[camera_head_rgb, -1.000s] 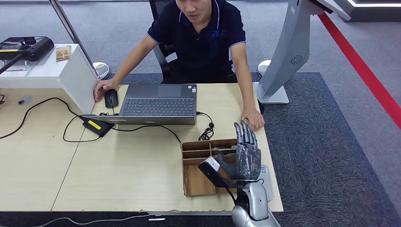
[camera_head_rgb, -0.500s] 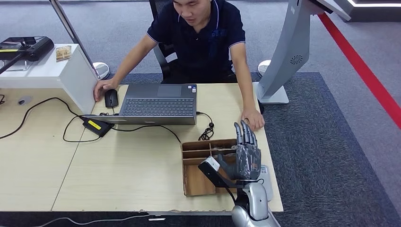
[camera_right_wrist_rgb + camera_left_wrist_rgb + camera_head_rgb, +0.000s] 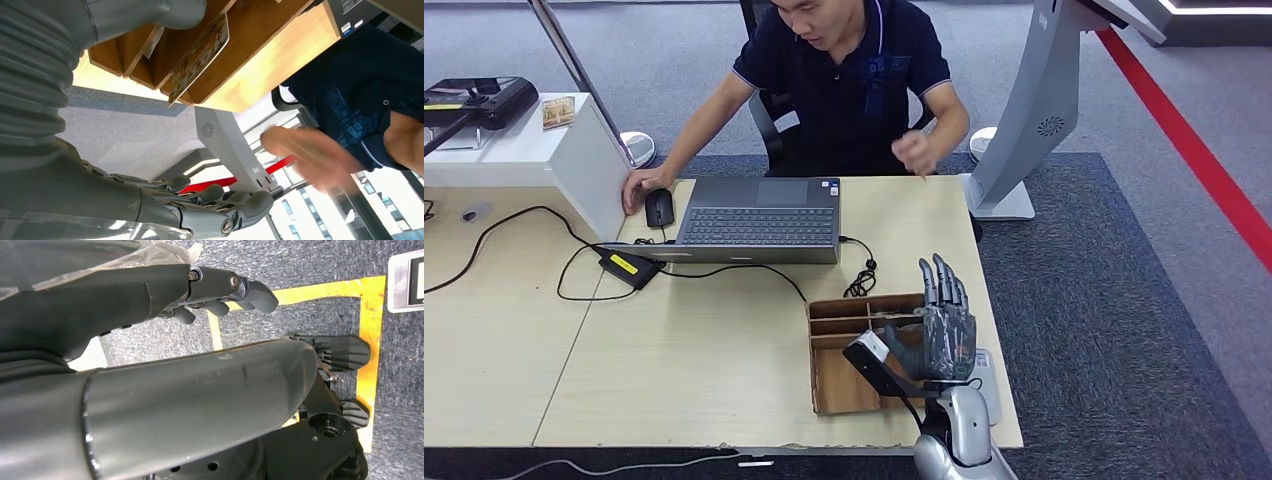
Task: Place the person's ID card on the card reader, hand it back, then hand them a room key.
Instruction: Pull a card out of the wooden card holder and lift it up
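room key (image 3: 200, 55) in tray, fingers (image 3: 939, 282) above, apart

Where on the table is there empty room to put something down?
The widest bare patch of table lies between the laptop, the wooden organizer and the near edge. Another sits left of the black power adapter. It is crowded near the right hand.

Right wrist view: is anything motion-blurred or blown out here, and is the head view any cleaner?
Right wrist view: the person's hand is smeared by motion, and the windows behind are overexposed; the robot hand stays sharp. Head view: evenly lit, with the person's hand only slightly soft.
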Robot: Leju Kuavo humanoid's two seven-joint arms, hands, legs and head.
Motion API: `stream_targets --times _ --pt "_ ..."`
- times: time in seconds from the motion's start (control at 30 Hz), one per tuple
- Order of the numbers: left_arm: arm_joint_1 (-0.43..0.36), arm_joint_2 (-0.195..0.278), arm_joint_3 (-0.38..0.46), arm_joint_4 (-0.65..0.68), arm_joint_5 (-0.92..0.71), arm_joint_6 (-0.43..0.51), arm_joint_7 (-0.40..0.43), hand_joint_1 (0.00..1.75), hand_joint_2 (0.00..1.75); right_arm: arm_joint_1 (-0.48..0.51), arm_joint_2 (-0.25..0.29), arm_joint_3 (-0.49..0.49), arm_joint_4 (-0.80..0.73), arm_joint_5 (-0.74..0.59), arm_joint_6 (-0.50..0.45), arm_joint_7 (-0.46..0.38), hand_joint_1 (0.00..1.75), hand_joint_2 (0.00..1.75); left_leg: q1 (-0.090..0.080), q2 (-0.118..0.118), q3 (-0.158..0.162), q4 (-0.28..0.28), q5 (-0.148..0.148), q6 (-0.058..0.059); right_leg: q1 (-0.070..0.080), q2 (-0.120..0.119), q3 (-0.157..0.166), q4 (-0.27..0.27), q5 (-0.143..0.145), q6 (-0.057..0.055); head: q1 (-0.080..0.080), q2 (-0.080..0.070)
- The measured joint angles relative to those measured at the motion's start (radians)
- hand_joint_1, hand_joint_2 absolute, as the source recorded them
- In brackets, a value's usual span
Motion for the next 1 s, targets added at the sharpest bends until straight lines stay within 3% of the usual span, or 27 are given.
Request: stream_targets --times 0.53,1.0 --pt "0.0 0.0 0.0 0.0 0.003 0.0 -0.003 0.0 0.0 0.0 0.0 0.0 0.0 0.007 0.0 0.006 0.18 1.75 0.0 0.0 0.0 0.0 0.0 0.0 0.0 0.0 0.0 0.0 0.0 0.0 0.0 0.0" --pt "0.0 0.0 0.0 0.0 0.004 0.0 -0.003 0.0 0.0 0.0 0.0 0.0 0.0 0.007 0.0 0.006 0.18 1.75 0.0 0.0 0.0 0.0 0.0 0.0 0.0 0.0 0.0 0.0 0.0 0.0 0.0 0.0"
